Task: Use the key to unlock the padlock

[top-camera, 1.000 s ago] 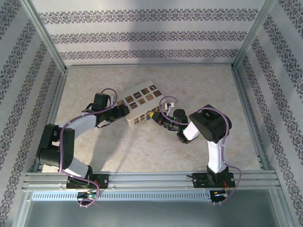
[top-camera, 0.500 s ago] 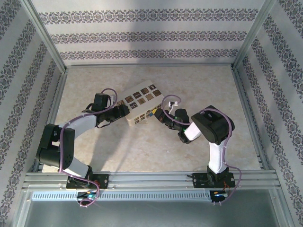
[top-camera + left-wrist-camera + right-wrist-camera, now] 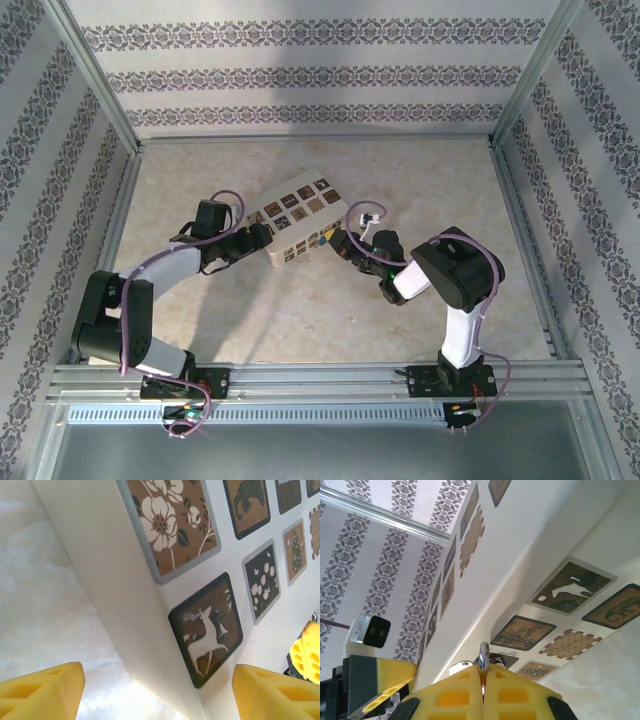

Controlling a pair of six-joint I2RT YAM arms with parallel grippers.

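Right wrist view: my right gripper (image 3: 483, 676) is clamped on the key (image 3: 483, 656), whose metal end stands up between the yellow pads (image 3: 455, 695), close to the patterned box's (image 3: 535, 535) side wall. A silver piece (image 3: 461, 668) beside it is too hidden to name. My left gripper (image 3: 157, 680) is spread wide around the box's other corner, near the table's (image 3: 300, 320) middle.

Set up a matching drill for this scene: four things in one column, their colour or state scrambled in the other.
Things
1 left gripper
2 right gripper
3 box
4 table

States
A white with brown picture squares
B shut on a thin metal piece
C pale, marbled
D open, astride a box corner

Pairs: 1-D, 2-B, 3-A, 4-C
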